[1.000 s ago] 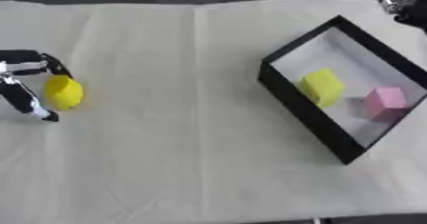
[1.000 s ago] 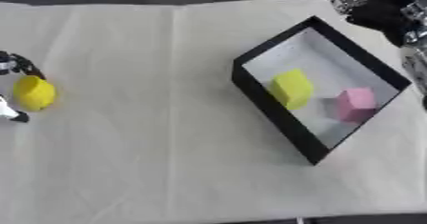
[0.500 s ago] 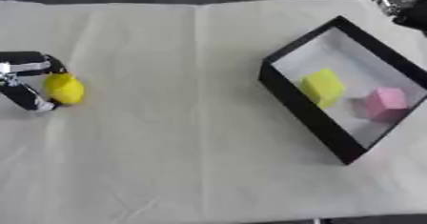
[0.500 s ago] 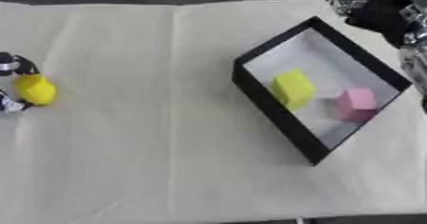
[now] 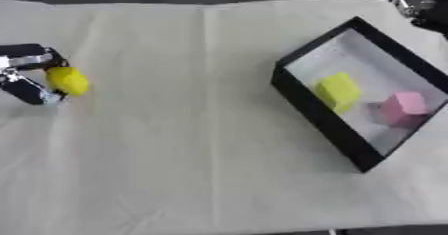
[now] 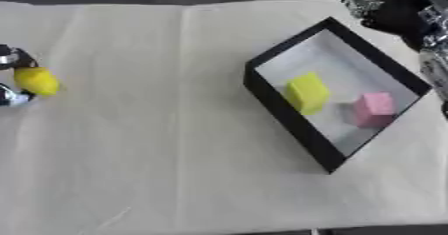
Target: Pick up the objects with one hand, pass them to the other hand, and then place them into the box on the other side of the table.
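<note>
A small yellow rounded object (image 5: 68, 80) sits at the far left of the cloth-covered table, pinched between the thumb and fingers of my left hand (image 5: 26, 74), which comes in from the left edge. A black-walled box (image 5: 302, 99) lies askew at the right; inside it are a yellow block (image 5: 339, 91) and a pink block (image 5: 405, 107). My right hand (image 6: 394, 11) hangs at the upper right corner, beyond the box's far end; its fingers are not clear.
A pale cloth (image 5: 184, 144) with fold lines covers the table. The table's far edge runs along the top and its near edge along the bottom of the views.
My left hand has lifted the yellow object slightly. The box, its blocks and the right hand have stayed put.
</note>
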You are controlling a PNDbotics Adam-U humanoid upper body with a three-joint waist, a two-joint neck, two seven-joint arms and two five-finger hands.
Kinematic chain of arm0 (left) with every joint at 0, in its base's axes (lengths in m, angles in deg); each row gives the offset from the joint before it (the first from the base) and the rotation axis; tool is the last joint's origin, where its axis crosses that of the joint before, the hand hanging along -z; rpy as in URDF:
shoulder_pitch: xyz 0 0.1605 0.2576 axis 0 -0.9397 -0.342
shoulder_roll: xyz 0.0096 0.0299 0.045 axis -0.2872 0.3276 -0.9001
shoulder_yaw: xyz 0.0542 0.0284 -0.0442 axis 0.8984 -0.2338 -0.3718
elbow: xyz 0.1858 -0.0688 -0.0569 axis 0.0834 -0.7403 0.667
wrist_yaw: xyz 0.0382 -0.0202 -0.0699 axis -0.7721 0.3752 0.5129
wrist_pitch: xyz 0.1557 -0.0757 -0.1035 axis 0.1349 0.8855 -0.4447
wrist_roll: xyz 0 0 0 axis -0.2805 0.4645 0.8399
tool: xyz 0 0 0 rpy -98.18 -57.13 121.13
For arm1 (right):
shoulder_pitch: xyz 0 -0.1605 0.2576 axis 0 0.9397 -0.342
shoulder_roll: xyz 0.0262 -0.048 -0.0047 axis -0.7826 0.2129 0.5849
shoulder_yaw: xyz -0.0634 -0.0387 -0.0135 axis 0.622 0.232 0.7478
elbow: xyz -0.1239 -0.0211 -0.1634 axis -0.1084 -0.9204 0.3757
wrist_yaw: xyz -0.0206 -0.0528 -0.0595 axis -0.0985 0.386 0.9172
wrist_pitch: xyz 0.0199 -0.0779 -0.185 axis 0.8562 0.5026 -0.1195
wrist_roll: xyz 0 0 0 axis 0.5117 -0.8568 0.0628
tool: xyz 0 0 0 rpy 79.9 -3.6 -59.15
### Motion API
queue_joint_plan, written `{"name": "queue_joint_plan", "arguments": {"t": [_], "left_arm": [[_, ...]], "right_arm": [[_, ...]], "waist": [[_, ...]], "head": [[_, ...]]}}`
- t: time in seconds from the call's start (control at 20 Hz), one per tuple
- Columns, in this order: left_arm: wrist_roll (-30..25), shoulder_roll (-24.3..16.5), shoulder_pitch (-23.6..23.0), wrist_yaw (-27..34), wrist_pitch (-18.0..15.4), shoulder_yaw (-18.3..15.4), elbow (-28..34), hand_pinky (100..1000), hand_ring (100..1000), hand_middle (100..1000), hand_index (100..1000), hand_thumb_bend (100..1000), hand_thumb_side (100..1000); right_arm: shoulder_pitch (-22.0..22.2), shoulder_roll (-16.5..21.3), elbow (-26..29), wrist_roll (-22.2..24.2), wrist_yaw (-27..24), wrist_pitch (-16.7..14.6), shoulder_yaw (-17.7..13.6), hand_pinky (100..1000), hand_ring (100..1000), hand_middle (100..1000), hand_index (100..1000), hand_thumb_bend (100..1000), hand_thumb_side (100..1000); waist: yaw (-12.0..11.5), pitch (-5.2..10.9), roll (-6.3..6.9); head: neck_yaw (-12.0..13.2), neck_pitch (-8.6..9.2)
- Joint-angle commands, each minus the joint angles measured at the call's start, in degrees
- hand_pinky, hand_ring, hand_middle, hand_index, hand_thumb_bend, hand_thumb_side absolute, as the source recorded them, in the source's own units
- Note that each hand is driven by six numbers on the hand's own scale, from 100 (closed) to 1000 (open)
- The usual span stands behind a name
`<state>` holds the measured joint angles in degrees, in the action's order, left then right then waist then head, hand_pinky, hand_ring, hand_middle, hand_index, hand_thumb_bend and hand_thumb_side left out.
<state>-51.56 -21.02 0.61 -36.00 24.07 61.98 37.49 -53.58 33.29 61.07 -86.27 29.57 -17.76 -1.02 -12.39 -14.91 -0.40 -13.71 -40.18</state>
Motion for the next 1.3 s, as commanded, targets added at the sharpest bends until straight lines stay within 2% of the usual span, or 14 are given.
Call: {"name": "queue_joint_plan", "arguments": {"t": [0.05,0.2,0.3,0.5,0.7,0.85,1.3], "left_arm": [[1.93,-2.08,0.01,4.14,1.75,0.85,6.39,757,593,502,553,100,100],[2.77,-1.88,-1.11,5.36,2.7,1.9,9.94,750,579,484,545,100,100],[4.96,-0.92,-3.03,4.91,2.63,2.69,14.77,746,573,482,542,108,100],[10.74,2.12,-6.84,2.65,3.71,3.4,23.24,743,566,479,541,118,100],[15.5,5.7,-9.78,0.8,4.23,3.69,28.55,746,556,474,542,100,100],[17.71,8.16,-11.47,0.31,4.31,3.64,31.33,751,552,470,544,100,100],[20.44,14.3,-15.55,0.86,4.11,3.32,37.96,752,542,462,545,100,100]], "right_arm": [[-0.35,2.22,1.27,-0.51,-0.62,-0.07,-0.86,1000,1000,844,1000,100,237],[-0.37,2.34,1.49,-0.62,-0.81,-0.12,-0.88,1000,1000,845,1000,100,231],[-0.51,2.54,1.74,-0.7,-1.0,-0.2,-0.88,1000,1000,845,1000,100,227],[-1.17,2.77,2.43,-0.49,-1.38,-0.27,-0.55,1000,1000,846,1000,100,219],[-1.86,2.83,3.12,-0.38,-1.78,-0.2,-0.33,1000,1000,846,1000,100,214],[-2.01,2.83,3.57,-0.36,-1.86,-0.3,-0.21,1000,1000,846,1000,100,209],[-2.55,3.73,5.54,1.47,-1.52,-0.55,1.24,1000,1000,855,1000,100,222]], "waist": [[-0.15,1.47,-0.08],[-0.27,1.54,-0.15],[-0.45,1.62,-0.26],[-0.57,1.71,-0.55],[-0.57,1.73,-0.9],[-0.52,1.76,-1.26],[-0.13,2.07,-2.3]], "head": [[-0.1,0.12],[-0.09,0.24],[-0.1,0.39],[-0.11,0.42],[-0.9,0.44],[-2.13,0.38],[-7.95,-0.47]]}}
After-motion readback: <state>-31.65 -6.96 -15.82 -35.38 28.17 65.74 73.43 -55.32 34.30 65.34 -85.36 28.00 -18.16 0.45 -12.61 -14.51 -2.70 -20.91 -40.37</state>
